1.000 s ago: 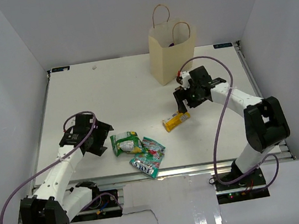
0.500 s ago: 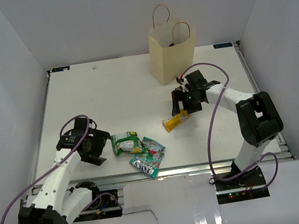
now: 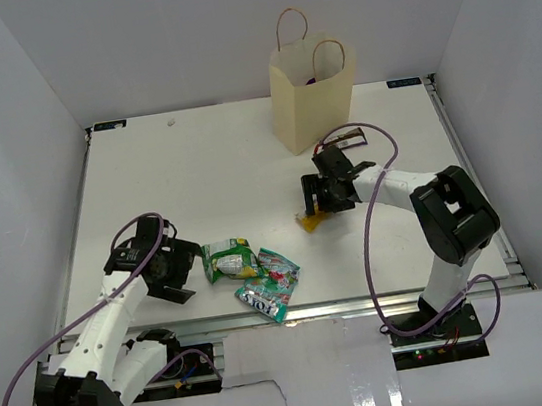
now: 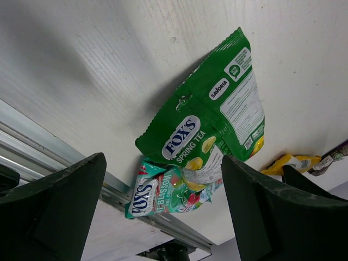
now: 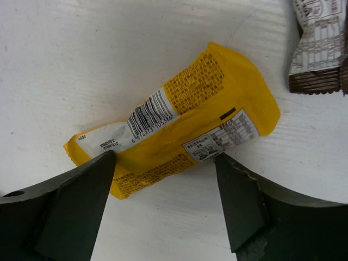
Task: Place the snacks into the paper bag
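Snacks, top view: yellow bar [image 3: 311,221], green pouch [image 3: 229,259] and teal pouch [image 3: 271,286] lie on the table [image 3: 195,163]; the paper bag [image 3: 312,96] stands upright at the far edge.

Left wrist: left gripper [image 4: 163,160] is wide open and empty, facing both pouches.

Right wrist: right gripper [image 5: 163,157] is spread wide, one finger on either side of the yellow bar (brown bar [image 5: 318,49] just beyond).

Step, as I judge it: grasping the bar. Next: close, lift, carry it over the bag.

twin arms, white links and black joints.
a purple cable [image 3: 365,250] loops along left arm [image 3: 105,317] and right arm [image 3: 401,182] alike; fingers [image 4: 54,206] dark grey, matte.
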Action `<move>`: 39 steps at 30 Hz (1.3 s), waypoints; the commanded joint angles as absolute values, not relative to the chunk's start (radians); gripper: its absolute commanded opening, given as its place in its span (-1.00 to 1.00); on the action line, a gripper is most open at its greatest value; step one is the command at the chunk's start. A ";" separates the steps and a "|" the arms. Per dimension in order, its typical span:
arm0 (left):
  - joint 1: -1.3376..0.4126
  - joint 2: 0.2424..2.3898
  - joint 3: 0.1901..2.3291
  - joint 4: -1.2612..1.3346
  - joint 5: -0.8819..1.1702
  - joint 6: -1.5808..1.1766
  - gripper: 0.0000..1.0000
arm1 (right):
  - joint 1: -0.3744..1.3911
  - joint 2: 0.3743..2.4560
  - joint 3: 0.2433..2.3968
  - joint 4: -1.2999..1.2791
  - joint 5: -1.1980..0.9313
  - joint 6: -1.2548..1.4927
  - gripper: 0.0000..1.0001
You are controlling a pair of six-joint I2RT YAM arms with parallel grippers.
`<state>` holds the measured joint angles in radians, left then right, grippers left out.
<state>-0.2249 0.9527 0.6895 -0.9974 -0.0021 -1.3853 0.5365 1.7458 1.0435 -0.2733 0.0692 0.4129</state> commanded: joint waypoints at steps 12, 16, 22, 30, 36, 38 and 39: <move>-0.225 0.816 0.634 -0.761 0.063 -1.238 0.96 | 0.528 1.573 0.890 -0.071 -0.146 0.071 -0.84; -0.225 0.795 0.620 -0.652 0.113 -1.169 0.96 | 0.525 1.487 0.926 -0.122 -0.466 -0.315 -0.85; -0.227 0.747 0.598 -0.581 0.144 -1.115 0.96 | 0.523 1.502 1.182 -0.264 -0.687 -0.552 -0.85; -0.227 0.703 0.577 -0.581 0.135 -1.117 0.96 | 0.465 1.764 1.910 -0.192 -0.433 -0.250 -0.85; -0.225 0.689 0.572 -0.581 0.135 -1.121 0.96 | 0.391 2.032 2.243 -0.103 -0.093 0.061 -0.85; -0.227 0.692 0.572 -0.583 0.138 -1.126 0.96 | 0.388 2.040 2.221 -0.054 -0.019 0.066 -0.85; -0.227 0.695 0.572 -0.583 0.141 -1.129 0.96 | 0.379 2.049 2.221 -0.034 -0.015 0.063 -0.85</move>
<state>-0.2249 0.7048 0.5766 -0.5976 0.1287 -1.1297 0.3878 2.0209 2.2059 -0.1211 -0.1833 -0.0441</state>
